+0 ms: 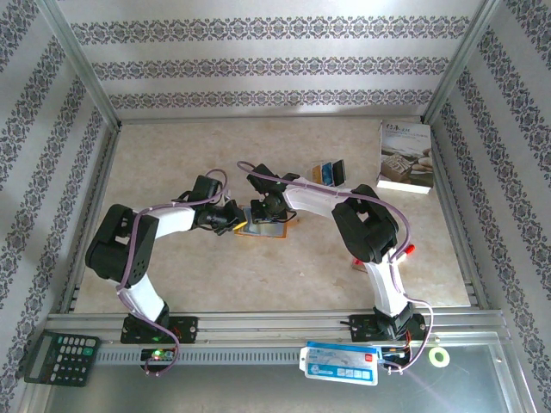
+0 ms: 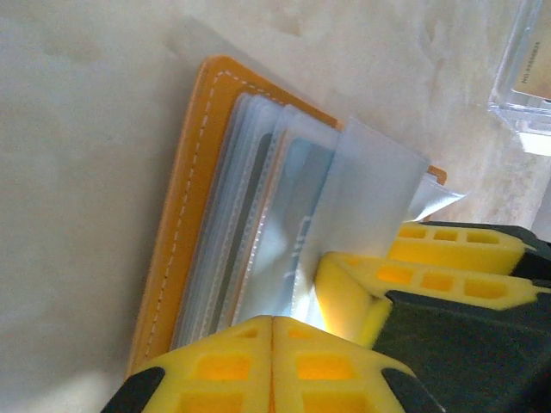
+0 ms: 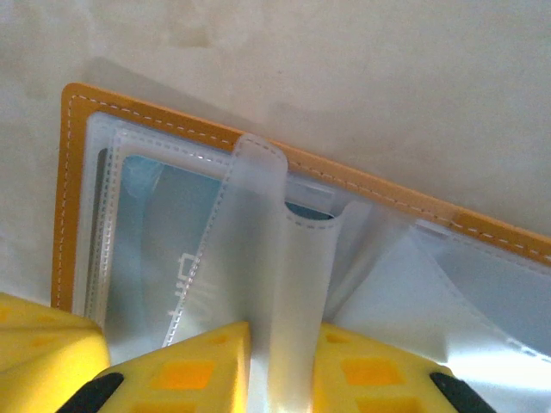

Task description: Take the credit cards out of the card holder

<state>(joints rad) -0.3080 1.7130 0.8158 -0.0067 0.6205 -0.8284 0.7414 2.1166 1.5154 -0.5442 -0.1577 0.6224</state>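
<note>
Where the two arms met at mid-bench, the card holder (image 1: 258,230) lay open and flat on the pale marbled bench (image 1: 172,146), with its orange-tan cover down and its stack of clear pockets facing up.

Item: left tool (image 2: 272,344). Yellow pads pressed together along a single seam with no gap; closed. It was set at the left end of the holder's pocket stack. Whether a pocket edge was pinched in the seam could not be told.

Item: right tool (image 3: 284,340). Fingers (image 3: 202,370) stood a little apart, with one clear sleeve (image 3: 293,275) running up between them and bowing over the rest of the stack; closed on that sleeve. In the left wrist view these fingers sat just beside the left tool, to its right.

Item: card holder, detail. White stitching ran along the orange border, and the corners were rounded. Several frosted pockets were fanned out. A pale blue card (image 2: 297,198) showed through them, its print unreadable.

Item: loose cards (image 1: 330,173). A small cluster, orange, blue and dark, lay on the bench beyond the right arm, apart from the holder.

Item: white book (image 1: 405,158). It sat at the far right of the bench, near the frame and well apart from the holder.

Item: calculator (image 1: 58,358). Dark, on the metal ledge at the near left, off the bench surface.

Item: blue-and-white packet (image 1: 340,361). On the near ledge, beside the right arm's base.
</note>
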